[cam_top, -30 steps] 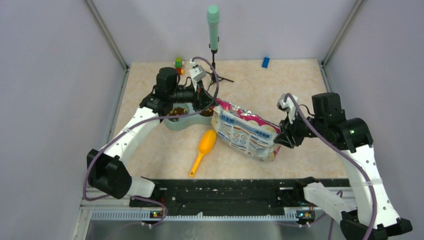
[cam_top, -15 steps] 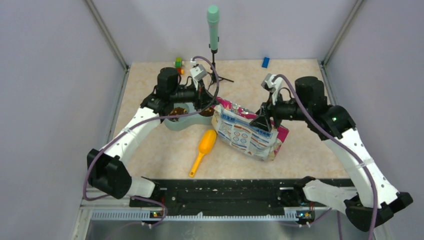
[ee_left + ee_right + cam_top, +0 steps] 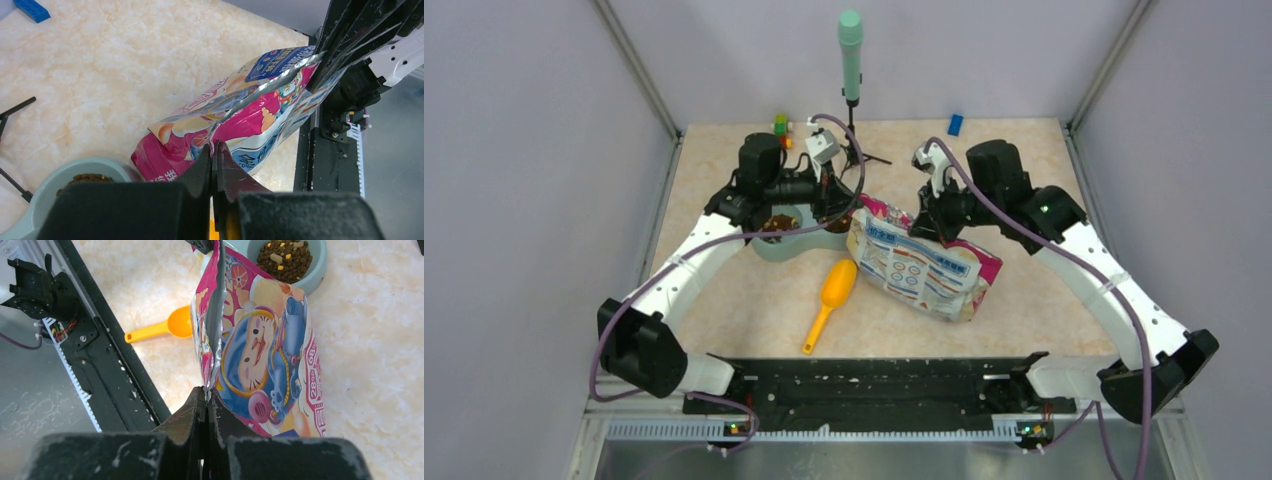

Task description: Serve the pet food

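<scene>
**Both arms pinch the bag's top seam; kibble sits in the bowl beside it**

The left arm reaches forward across the bowl (image 3: pixel 786 246). Its left fingers (image 3: pixel 207 161) are pressed fully together on the silver top seam of the cat-food bag (image 3: pixel 919 270), at the seam's end nearest the bowl. The right arm bends in from the bag's right side with its wrist turned inward. The right fingers (image 3: pixel 198 405) are likewise clamped tight on that seam, near its middle. Held between the two grips, the seam stands up off the bench (image 3: pixel 1014 170) and the bag's body sags below it.

The pet food (image 3: pixel 286 257) lies as a dark pile in the pale teal bowl, just left of the bag and touching its corner. An orange scoop (image 3: pixel 829 298) lies flat on the bench just in front of the bag's left end, handle pointing toward the arms' bases. Beyond the bag stands a green microphone (image 3: pixel 851 50) on a black tripod, its legs close behind the left wrist. A blue block (image 3: pixel 955 124) and a small stack of coloured blocks (image 3: pixel 781 128) sit well beyond the bag near the back wall.

The bench is bare to the bag's right. A black rail (image 3: pixel 874 385) bounds the near edge in front of the bag, and grey walls close the other three sides.
</scene>
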`<state>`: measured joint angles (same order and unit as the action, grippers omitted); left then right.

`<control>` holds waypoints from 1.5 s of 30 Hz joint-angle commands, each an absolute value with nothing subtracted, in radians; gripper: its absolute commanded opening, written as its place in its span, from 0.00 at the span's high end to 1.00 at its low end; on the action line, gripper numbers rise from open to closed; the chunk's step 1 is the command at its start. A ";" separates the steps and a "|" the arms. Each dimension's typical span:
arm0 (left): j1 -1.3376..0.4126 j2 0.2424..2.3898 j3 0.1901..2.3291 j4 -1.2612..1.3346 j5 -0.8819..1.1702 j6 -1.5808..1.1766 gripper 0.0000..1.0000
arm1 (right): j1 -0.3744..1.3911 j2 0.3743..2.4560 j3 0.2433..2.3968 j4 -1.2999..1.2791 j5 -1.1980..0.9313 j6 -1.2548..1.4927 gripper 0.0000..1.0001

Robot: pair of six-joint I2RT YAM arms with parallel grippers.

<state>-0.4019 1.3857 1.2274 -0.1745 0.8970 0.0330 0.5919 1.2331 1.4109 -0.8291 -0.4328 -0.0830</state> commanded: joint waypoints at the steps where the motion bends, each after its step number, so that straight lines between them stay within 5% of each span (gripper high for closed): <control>1: -0.389 1.376 1.280 -0.234 0.852 0.134 1.00 | 0.601 1.214 1.500 -0.840 -0.431 -0.052 1.00; 10: -0.390 1.343 1.269 -0.229 0.876 0.206 1.00 | 0.601 1.179 1.448 -1.054 -0.521 0.061 1.00; 11: -0.389 1.349 1.281 -0.232 0.904 0.207 0.94 | 0.601 1.168 1.421 -1.028 -0.544 0.083 1.00; 15: -0.410 1.383 1.397 -0.378 1.024 0.234 0.38 | 0.601 1.163 1.404 -0.983 -0.569 0.120 1.00; 19: -0.494 1.373 1.435 -0.398 0.950 0.362 0.24 | 0.601 1.189 1.428 -0.971 -0.585 0.131 1.00; 24: -0.541 1.486 1.631 -0.576 0.974 0.415 0.23 | 0.601 1.225 1.456 -0.967 -0.590 0.131 1.00; 36: -0.610 1.603 1.688 -0.789 1.004 0.435 0.25 | 0.601 1.210 1.465 -0.965 -0.520 0.125 1.00; 42: -0.620 1.606 1.635 -0.723 1.065 0.316 0.41 | 0.601 1.188 1.449 -0.933 -0.473 0.125 1.00; 45: -0.635 1.607 1.603 -0.655 1.121 0.254 0.60 | 0.601 1.189 1.438 -0.925 -0.460 0.127 1.00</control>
<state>-0.6163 1.6238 1.6444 -0.7300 1.0309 0.3431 0.5938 1.2198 1.4216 -0.9596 -0.4915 0.1158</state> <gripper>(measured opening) 0.488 0.015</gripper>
